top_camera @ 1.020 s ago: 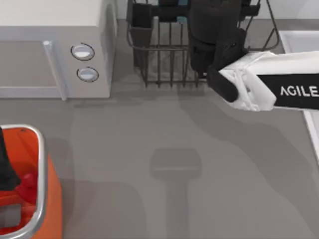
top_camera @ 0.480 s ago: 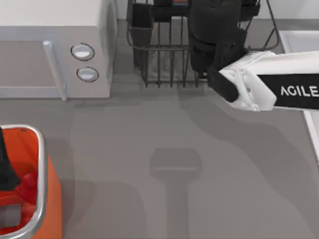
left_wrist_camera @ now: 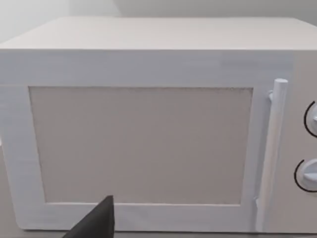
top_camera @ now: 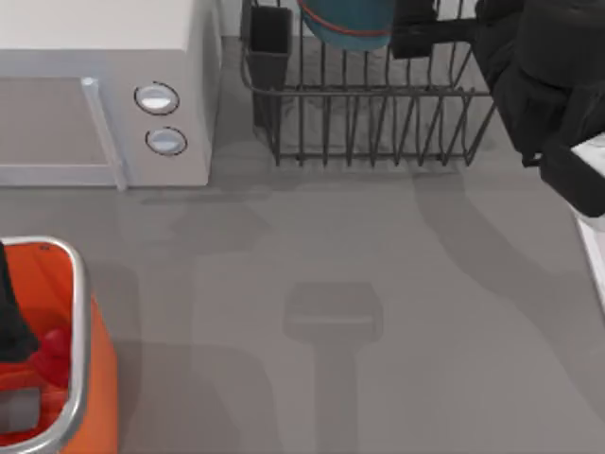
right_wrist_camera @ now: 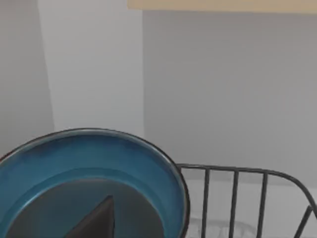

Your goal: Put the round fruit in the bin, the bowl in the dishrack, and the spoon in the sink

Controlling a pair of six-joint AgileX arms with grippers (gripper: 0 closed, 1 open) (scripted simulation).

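Note:
The blue bowl [top_camera: 345,21] [right_wrist_camera: 89,163] rests inside the dark wire dishrack [top_camera: 378,123] [right_wrist_camera: 233,198] at the back of the table. My right gripper [top_camera: 427,36] is just right of the bowl; I cannot tell whether they touch. The right arm reaches in from the right edge. The red round fruit [top_camera: 52,348] lies inside the orange bin [top_camera: 80,312] at the front left. My left gripper [top_camera: 11,331] hangs over that bin at the view's left edge. A strip of the white sink rim [top_camera: 594,255] shows at the far right. The spoon is out of view.
A white microwave [top_camera: 104,95] [left_wrist_camera: 148,124] with two round knobs stands at the back left, beside the rack's black utensil cup [top_camera: 269,38]. Grey tabletop [top_camera: 331,284] lies open between the bin, the rack and the sink.
The right arm has swung from over the rack's middle to the right, uncovering the bowl in the rack. The left arm and the fruit in the bin have not moved.

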